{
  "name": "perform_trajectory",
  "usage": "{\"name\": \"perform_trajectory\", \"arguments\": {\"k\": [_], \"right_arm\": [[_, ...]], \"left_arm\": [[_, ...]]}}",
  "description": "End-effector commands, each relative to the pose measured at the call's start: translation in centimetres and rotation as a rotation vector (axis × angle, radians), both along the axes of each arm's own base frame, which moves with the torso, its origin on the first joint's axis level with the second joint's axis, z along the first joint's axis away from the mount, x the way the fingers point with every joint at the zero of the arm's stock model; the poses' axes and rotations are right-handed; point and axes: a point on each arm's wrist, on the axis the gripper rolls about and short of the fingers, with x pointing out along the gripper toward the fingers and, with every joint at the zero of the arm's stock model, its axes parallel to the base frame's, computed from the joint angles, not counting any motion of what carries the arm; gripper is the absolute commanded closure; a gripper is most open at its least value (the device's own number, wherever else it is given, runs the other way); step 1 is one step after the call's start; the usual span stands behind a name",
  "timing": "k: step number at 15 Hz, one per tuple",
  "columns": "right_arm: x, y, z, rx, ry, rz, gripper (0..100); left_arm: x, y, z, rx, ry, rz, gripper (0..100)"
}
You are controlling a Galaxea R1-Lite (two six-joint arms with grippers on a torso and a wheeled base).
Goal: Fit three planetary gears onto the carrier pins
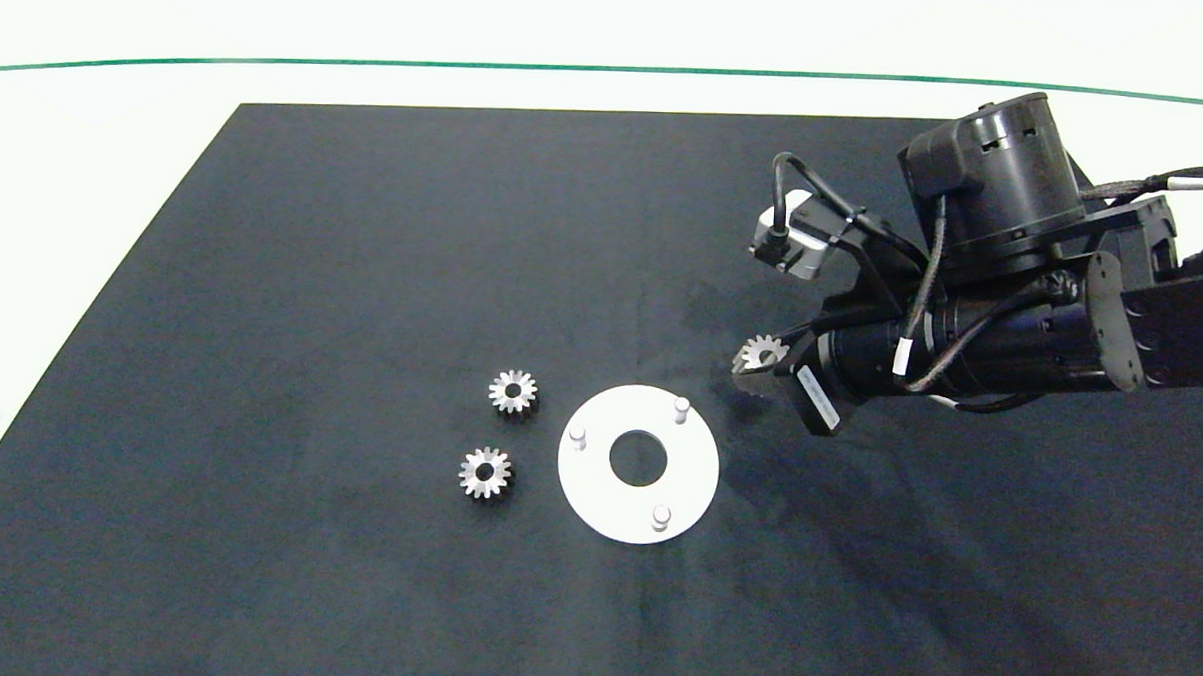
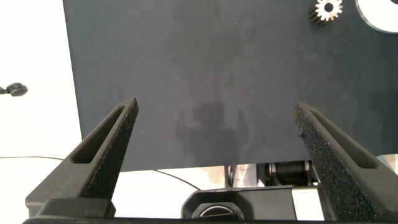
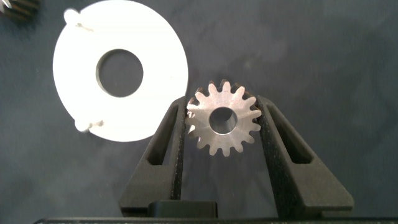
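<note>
Two planetary gears [image 1: 513,391] [image 1: 485,472], silvery with dark centre holes, lie flat on the black mat just left of the white disc [image 1: 596,488]. Three carrier pins [image 1: 681,408] [image 1: 577,437] [image 1: 660,517] stand bare on that disc. My right gripper [image 1: 756,368] is shut on a third gear [image 1: 761,353], held flat just beyond the disc's far right rim. In the right wrist view this gear [image 3: 222,121] sits between my fingers [image 3: 277,143], beside the disc [image 3: 163,68]. My left gripper [image 2: 217,106] is open over the mat's edge, outside the head view.
The black mat [image 1: 314,268] covers most of a white table [image 1: 88,140], with a green line [image 1: 571,68] near the table's far edge. The left wrist view catches one gear [image 2: 328,10] and a sliver of the disc [image 2: 380,14] far off.
</note>
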Motion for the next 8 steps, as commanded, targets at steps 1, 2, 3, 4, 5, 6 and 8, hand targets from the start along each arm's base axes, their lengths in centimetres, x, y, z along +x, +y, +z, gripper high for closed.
{"name": "perform_trajectory", "arguments": {"k": [1,2,3,4,5,6,8], "right_arm": [[0.1,2.1,-0.6,-0.003,0.014,0.031,84],[0.0,2.5,-0.6,0.005,0.017,0.032,84],[0.3,2.7,-0.8,0.001,0.019,0.028,84],[0.5,3.0,-1.0,-0.003,0.022,0.025,84],[0.6,3.1,-1.2,-0.007,0.027,0.026,84],[0.7,3.3,-1.4,-0.010,0.030,0.028,84],[0.7,3.7,-1.8,-0.015,0.040,0.037,84]], "left_arm": [[-0.1,0.0,0.0,0.001,0.003,0.000,0],[-0.1,0.0,-0.1,0.000,0.005,0.000,0],[-0.1,0.0,-0.1,0.000,0.005,0.000,0],[-0.1,0.0,-0.1,0.000,0.005,0.000,0],[-0.1,0.0,-0.1,0.000,0.005,0.000,0],[-0.1,0.0,-0.1,0.000,0.005,0.000,0],[-0.1,0.0,-0.1,0.000,0.005,0.000,0]]}}
